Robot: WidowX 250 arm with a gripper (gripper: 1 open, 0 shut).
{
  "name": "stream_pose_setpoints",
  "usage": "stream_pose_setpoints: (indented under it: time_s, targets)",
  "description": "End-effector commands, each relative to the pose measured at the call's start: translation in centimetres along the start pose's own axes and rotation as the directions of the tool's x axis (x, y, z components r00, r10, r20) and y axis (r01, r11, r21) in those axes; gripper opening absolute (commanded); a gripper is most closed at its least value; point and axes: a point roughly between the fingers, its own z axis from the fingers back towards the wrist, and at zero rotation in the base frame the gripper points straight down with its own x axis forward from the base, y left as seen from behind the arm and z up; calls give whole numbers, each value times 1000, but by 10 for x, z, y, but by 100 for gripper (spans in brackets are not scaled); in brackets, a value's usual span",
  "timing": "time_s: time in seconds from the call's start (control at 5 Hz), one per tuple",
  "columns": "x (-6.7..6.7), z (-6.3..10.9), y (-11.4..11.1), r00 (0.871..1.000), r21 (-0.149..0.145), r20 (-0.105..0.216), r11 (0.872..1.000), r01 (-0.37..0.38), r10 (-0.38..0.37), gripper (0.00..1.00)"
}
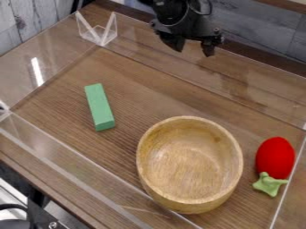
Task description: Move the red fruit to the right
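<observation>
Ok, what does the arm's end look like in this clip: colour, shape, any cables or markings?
The gripper is all black, with a chunky, boxy body at the top edge of the picture and short dark prongs for jaws below it. No markings can be read, and no cables can be made out. The rest of the arm is cut off.

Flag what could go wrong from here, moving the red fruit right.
1. The red fruit already sits by the clear right wall; pushing further may jam or tip it.
2. The wooden bowl lies close beside the fruit, so the open tool, coming from the far side, could clip its rim.
3. The fruit is glossy and rounded; it may slip.
</observation>
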Motion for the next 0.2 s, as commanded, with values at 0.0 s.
stream_pose_setpoints:
  time_s: [0.0]
  targets:
    - [19, 14, 2, 995, -14, 93, 1000, 19, -17, 100]
